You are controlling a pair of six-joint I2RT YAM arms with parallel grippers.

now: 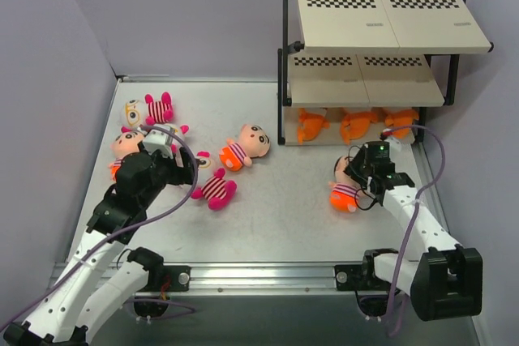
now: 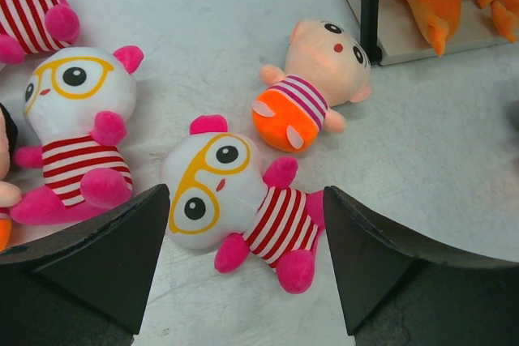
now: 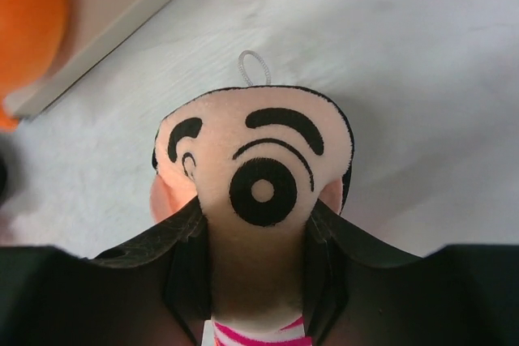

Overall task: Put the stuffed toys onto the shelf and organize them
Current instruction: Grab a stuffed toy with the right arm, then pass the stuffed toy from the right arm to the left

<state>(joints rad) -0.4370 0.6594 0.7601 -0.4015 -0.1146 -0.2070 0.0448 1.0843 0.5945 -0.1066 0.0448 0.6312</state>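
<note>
Down low, right gripper (image 3: pixel 255 228) tight on doll (image 3: pixel 255 147); left gripper (image 2: pixel 245 208), fingers (image 2: pixel 113 261) apart.

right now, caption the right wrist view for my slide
Right gripper clamped on head of peach-headed doll, shelf board upper left

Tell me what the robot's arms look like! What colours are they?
The left arm and right arm are white tubes with black joints. The left gripper and right gripper are black, with two wedge-shaped fingers. A purplish cable loops along each arm, and a green light glows by the right wrist.
</note>
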